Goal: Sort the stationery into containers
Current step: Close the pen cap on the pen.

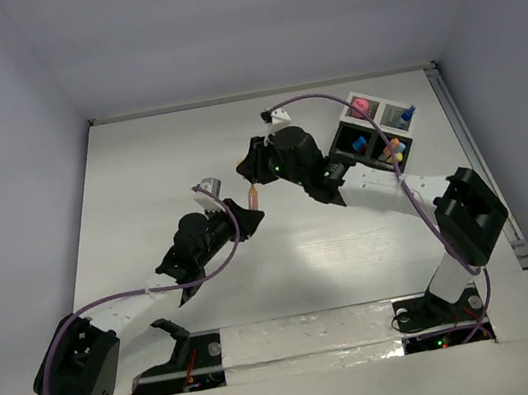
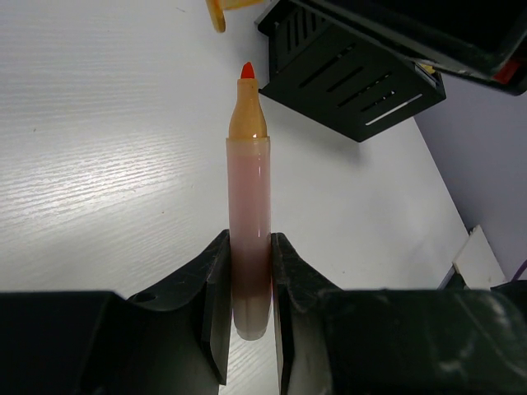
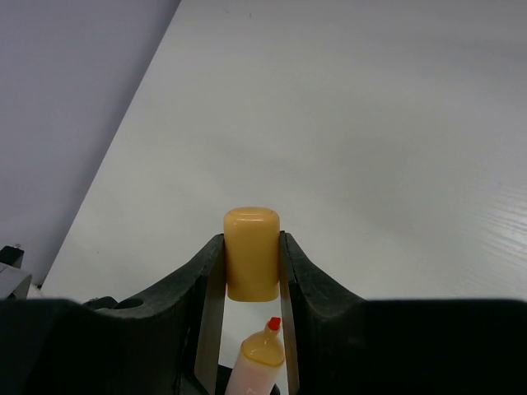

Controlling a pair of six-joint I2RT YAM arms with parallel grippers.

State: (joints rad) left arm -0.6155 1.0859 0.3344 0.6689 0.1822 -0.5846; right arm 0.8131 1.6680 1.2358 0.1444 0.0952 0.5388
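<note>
My left gripper (image 2: 249,280) is shut on a clear pen-like marker (image 2: 249,206) with an orange neck and red tip, held above the table; it also shows in the top view (image 1: 254,199). My right gripper (image 3: 252,255) is shut on the marker's yellow cap (image 3: 252,251), held just off the marker's tip (image 3: 265,350). The two grippers meet mid-table (image 1: 253,181). The black divided box with a white-edged rim (image 1: 377,110) stands at the back right. It holds a pink round piece (image 1: 360,105), light-blue pieces (image 1: 360,144) and orange and yellow sticks (image 1: 393,148).
The right arm's body (image 2: 354,74) hangs close ahead of the marker in the left wrist view. A small white connector (image 1: 278,114) on a purple cable sits on the right gripper's wrist. Grey walls enclose the white table on three sides.
</note>
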